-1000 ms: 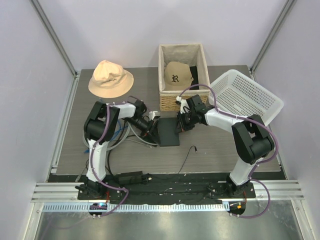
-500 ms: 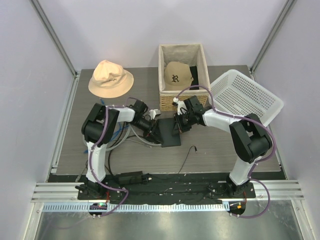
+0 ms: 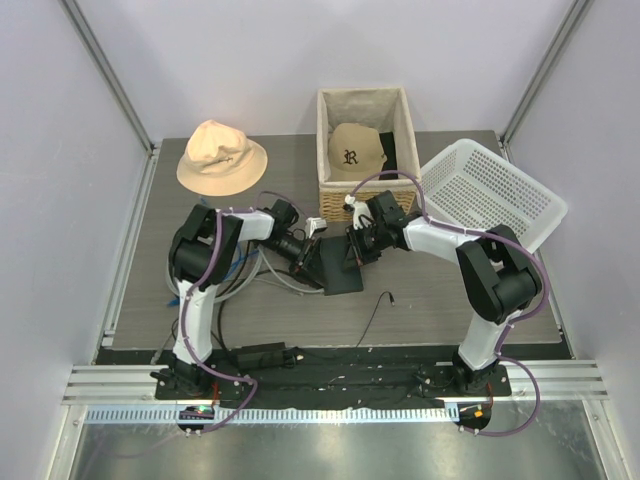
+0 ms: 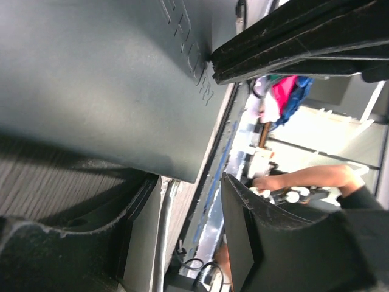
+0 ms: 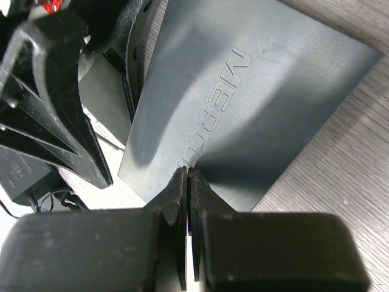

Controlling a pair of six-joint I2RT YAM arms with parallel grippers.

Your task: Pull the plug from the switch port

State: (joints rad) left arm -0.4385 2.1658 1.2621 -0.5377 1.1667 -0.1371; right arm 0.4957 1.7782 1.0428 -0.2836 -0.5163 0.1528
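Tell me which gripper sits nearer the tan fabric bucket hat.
Left. The left gripper sits left of the flat dark-grey switch, below-right of the tan hat; the right gripper sits farther right.

The left arm [image 3: 192, 320] and the right arm [image 3: 478, 345] are built alike, with white links joined by bulky black joint housings. A purple cable [image 3: 212, 255] runs along each arm from base to wrist. The right fingers [image 5: 267, 249] are plain matte black blocks. The left fingers [image 4: 292, 243] are black too, with rough, pale-scuffed edges.
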